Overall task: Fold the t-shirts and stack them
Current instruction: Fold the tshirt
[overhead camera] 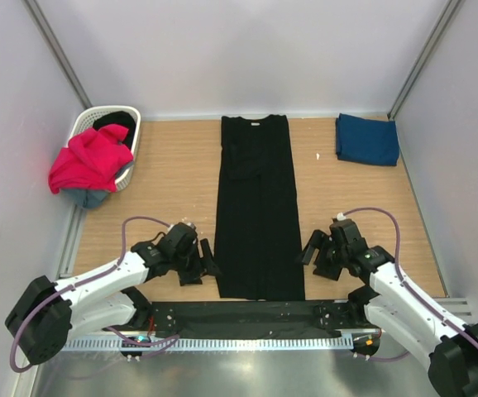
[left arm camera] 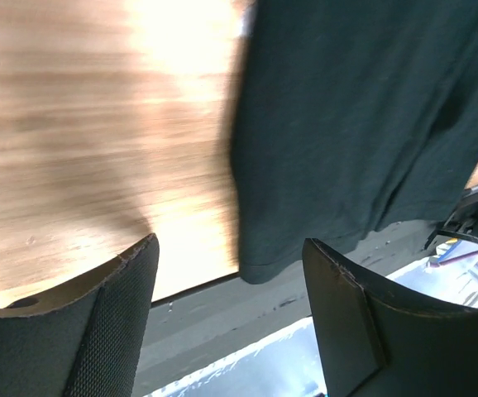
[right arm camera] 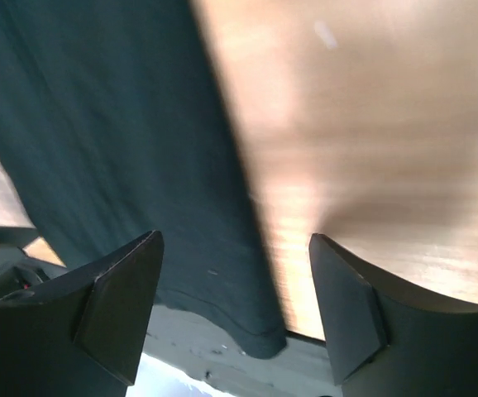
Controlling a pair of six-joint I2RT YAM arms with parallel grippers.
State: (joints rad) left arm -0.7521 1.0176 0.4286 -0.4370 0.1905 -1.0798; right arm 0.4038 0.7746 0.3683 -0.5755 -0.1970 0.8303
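Pale walls (overhead camera: 247,50) enclose the wooden tabletop (overhead camera: 173,174) on three sides; a metal ledge (overhead camera: 247,374) fronts it.

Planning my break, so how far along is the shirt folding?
Done: one navy blue cloth t-shirt lies folded at the far right corner. In hand: the large black t-shirt is folded lengthwise into a long strip. The left gripper and right gripper flank its near end, open, holding nothing. Left: its cross folds, stacking, and the magenta-red shirt heaped in the white lattice basket.
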